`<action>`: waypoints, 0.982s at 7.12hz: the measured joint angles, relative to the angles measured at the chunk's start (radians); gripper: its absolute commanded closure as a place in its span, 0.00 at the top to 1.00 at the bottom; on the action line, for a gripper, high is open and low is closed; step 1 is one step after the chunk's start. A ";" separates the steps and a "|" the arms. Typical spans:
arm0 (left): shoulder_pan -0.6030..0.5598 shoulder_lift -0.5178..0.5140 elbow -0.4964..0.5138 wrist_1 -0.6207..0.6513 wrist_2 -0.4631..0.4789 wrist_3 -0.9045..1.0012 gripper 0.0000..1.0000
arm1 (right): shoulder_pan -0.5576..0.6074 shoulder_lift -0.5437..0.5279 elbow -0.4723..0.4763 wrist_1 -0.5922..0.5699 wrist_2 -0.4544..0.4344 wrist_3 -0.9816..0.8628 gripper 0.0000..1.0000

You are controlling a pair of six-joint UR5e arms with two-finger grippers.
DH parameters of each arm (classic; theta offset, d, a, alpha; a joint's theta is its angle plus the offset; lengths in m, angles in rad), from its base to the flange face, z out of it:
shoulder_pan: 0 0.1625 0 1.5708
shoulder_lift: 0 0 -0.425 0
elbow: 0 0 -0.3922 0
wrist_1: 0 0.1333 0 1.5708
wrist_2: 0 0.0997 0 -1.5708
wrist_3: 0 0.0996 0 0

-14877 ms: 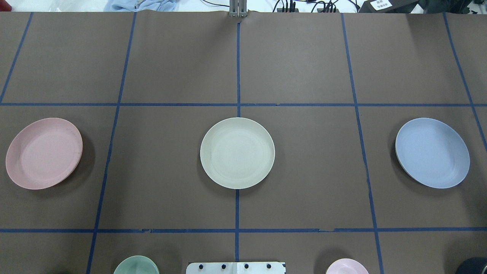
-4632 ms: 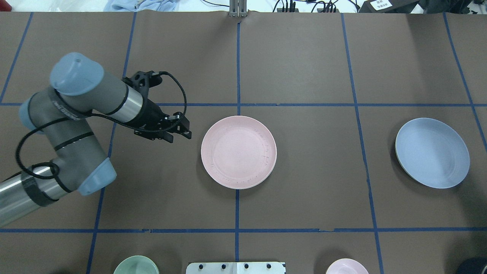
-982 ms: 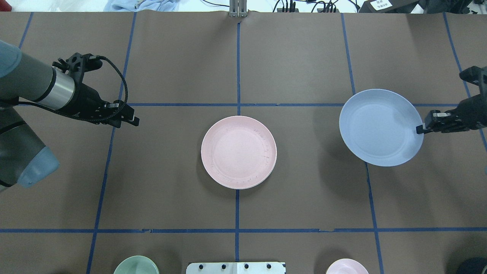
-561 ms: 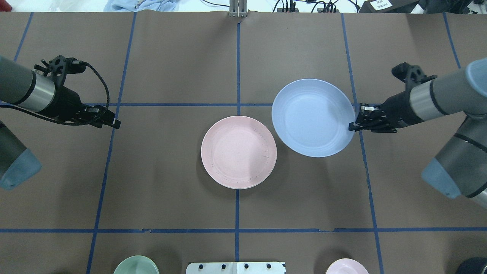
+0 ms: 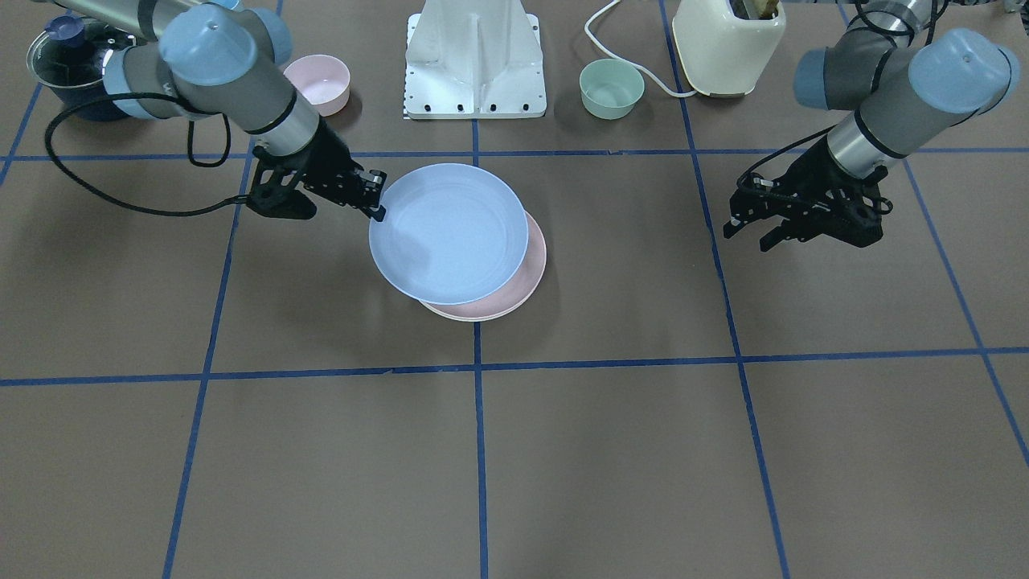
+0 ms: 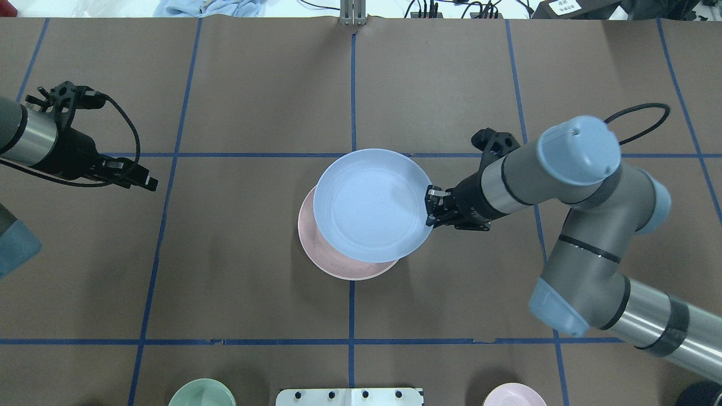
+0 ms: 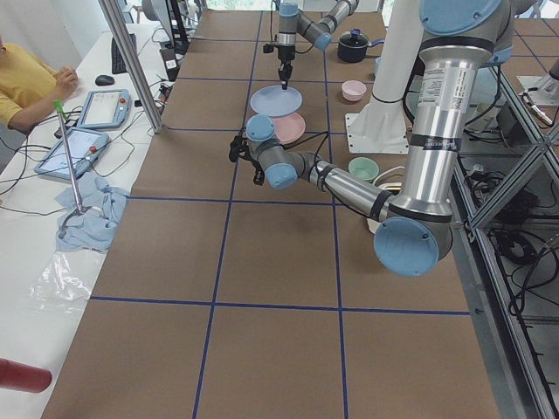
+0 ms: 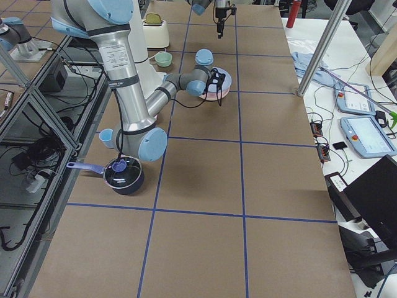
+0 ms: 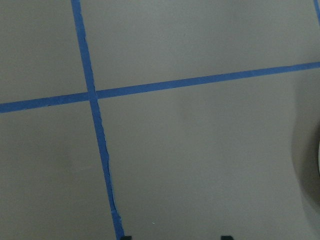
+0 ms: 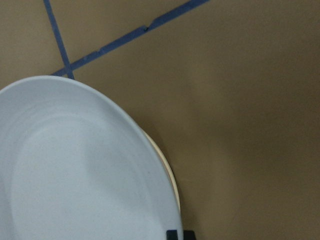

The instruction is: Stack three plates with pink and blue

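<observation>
My right gripper (image 6: 430,207) is shut on the rim of the light blue plate (image 6: 369,206) and holds it level just above the pale pink plate (image 6: 327,262) at the table's centre, shifted a little to the far right of it. The front view shows the same gripper (image 5: 376,197), blue plate (image 5: 448,233) and pink plate (image 5: 498,310). The right wrist view shows the blue plate (image 10: 75,165) with a pale rim (image 10: 170,180) under it. The cream plate is hidden under the pink one. My left gripper (image 6: 148,183) is open and empty, far to the left.
A small green bowl (image 6: 201,393) and a small pink bowl (image 6: 513,396) stand at the near edge on either side of the white base plate (image 6: 350,397). A cream appliance (image 5: 727,44) and a dark lidded pot (image 5: 68,68) stand by the robot's base.
My right gripper has carried the blue plate left, from beside the pink plate to over it. My left arm has drawn back a little further left.
</observation>
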 measured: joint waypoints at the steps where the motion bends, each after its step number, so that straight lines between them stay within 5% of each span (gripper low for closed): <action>1: 0.000 0.000 0.000 0.000 0.000 0.001 0.68 | -0.023 0.009 -0.001 -0.019 -0.022 0.000 0.00; 7: -0.002 0.007 -0.019 0.000 0.002 -0.001 0.70 | -0.038 0.025 -0.010 -0.032 -0.049 0.001 0.00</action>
